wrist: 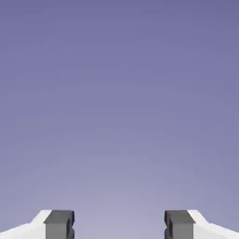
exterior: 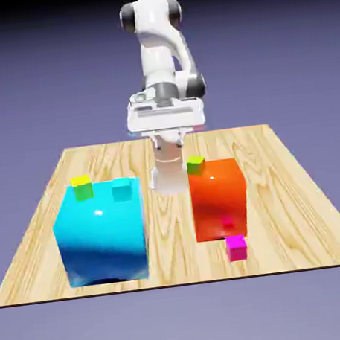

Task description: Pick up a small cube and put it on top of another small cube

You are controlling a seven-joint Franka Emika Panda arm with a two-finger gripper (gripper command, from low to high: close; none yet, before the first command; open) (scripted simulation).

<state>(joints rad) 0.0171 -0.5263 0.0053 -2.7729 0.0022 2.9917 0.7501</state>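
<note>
Nothing is held between the parted fingers of the gripper, seen against bare backdrop only. Low and right of centre, the pink cube rests on the table, just in front of the orange block, ungrasped.

Light was even and bright, with sharp rendering and no blur. White glare spotted the cyan block at its 12 o'clock face; backdrop darkened toward 12 o'clock.
</note>
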